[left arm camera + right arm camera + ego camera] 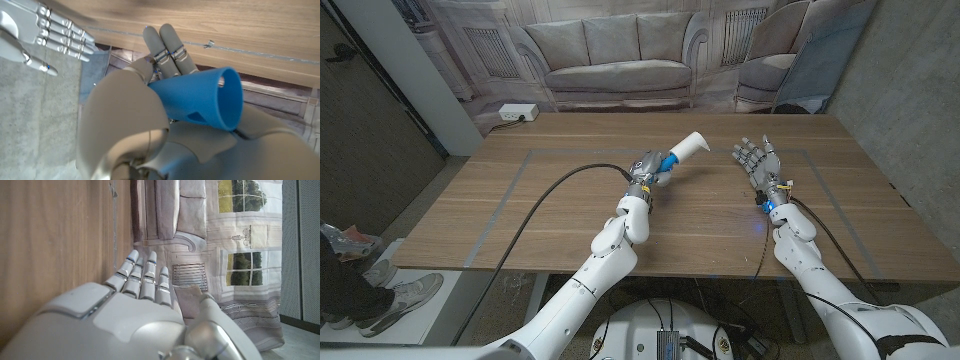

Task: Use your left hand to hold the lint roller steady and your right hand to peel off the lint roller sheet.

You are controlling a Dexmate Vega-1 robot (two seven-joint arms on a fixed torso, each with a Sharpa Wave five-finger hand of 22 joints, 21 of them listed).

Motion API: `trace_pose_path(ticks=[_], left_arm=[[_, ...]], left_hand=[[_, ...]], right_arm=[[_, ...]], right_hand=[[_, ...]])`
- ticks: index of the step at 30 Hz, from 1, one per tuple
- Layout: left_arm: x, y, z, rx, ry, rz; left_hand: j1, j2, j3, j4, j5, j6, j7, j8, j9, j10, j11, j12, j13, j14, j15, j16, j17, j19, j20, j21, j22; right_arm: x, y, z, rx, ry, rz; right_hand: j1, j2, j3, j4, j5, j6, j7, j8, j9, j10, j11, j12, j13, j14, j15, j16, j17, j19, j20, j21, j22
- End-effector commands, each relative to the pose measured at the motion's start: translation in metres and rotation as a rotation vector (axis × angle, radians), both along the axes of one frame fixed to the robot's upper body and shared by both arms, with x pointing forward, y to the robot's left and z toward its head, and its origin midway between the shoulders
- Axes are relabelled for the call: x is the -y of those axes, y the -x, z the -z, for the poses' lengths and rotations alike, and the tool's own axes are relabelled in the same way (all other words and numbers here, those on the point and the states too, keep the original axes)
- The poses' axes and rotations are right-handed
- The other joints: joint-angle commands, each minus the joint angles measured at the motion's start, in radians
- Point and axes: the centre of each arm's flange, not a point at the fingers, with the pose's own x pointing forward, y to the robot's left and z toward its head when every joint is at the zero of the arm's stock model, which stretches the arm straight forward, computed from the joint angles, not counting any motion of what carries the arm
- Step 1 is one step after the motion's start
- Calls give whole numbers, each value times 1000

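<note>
One lint roller (680, 152): blue handle, white sheet-covered roll at the far end, raised off the desk (570, 190) and tilted up and away from the left robot hand (647, 170). Gripped by the handle in that left robot hand, fingers closed round it, roll sticking out beyond the fingers toward the right robot hand (757, 160). Seen in the left wrist view as a hollow blue handle end (200, 97), open like a tube, clamped between palm and fingers (170, 47). Right robot hand well apart from the roll, just to its side, lifted above the desk with fingers spread and straight, holding nothing; same spread fingers (142, 277) seen from the right wrist view next to the wooden desk surface (55, 235). Also visible in the left wrist view as pale straight fingers (60, 30) beyond the handle. Two robot hands, one roller, one desk. Behind the desk, one printed backdrop with a sofa (615, 65) pictured on it
</note>
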Motion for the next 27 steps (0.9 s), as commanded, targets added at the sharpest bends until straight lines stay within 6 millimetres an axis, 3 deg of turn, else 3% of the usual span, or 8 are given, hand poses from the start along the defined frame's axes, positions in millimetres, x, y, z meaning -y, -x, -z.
trace_pose_path(ticks=[1,4,7,11,18,22,27], left_arm=[[-22,3,-2,94,391,146],[-32,-2,-1,60,470,197],[-38,-6,-3,43,478,209],[-42,-6,-7,6,477,198],[-45,-7,-16,-20,433,190],[-43,-9,-16,-51,424,180],[-44,-10,-15,-56,436,206]], left_hand=[[10,-2,-6,3,5,9,-5,7,11,9,-20,10,14,-1,-2,5,9,-9,-11,9,3],[10,-3,-10,4,6,7,-9,10,19,7,-19,15,23,-2,-2,4,16,-13,-11,13,3],[6,-4,-16,9,7,5,-23,13,30,4,-36,21,34,-4,-1,3,25,-20,-9,19,3],[-3,-1,-23,19,7,10,-43,19,41,1,-49,26,45,-4,-1,4,36,-25,-8,26,5],[-7,-3,-31,22,7,12,-43,26,54,7,-53,33,57,2,-2,10,51,-23,-9,40,7],[-8,-5,-34,21,7,17,-46,30,58,12,-52,37,65,3,-2,12,60,-22,-9,48,8],[-6,-8,-37,19,7,23,-46,31,59,16,-56,41,74,6,-2,16,71,-23,-10,58,8]], right_arm=[[-10,21,-18,40,84,7],[-11,27,-22,27,136,37],[-12,32,-26,10,177,58],[-13,38,-35,0,243,82],[-15,49,-62,56,325,74],[-18,54,-83,154,339,40],[-24,64,-99,163,413,79]], right_hand=[[-4,-2,2,3,5,5,-1,1,2,4,-4,-2,4,9,1,-2,3,5,0,-4,4],[1,-2,4,0,5,4,-3,0,2,2,-5,-4,4,9,1,-3,3,5,0,-5,4],[10,-6,7,-8,5,3,-4,-1,2,2,-6,-5,4,20,5,0,2,8,3,-7,4],[40,-26,13,-37,0,15,4,0,1,33,-9,2,4,72,12,11,2,34,15,-7,4],[78,-39,23,-71,-3,53,16,9,2,76,-10,13,6,126,8,20,5,68,23,-4,7],[123,-45,37,-105,-6,55,17,7,2,63,-9,3,7,106,-10,4,5,68,-3,-11,7],[170,-39,55,-135,-7,75,20,12,3,78,-17,5,8,125,-30,7,5,76,-13,-14,8]])
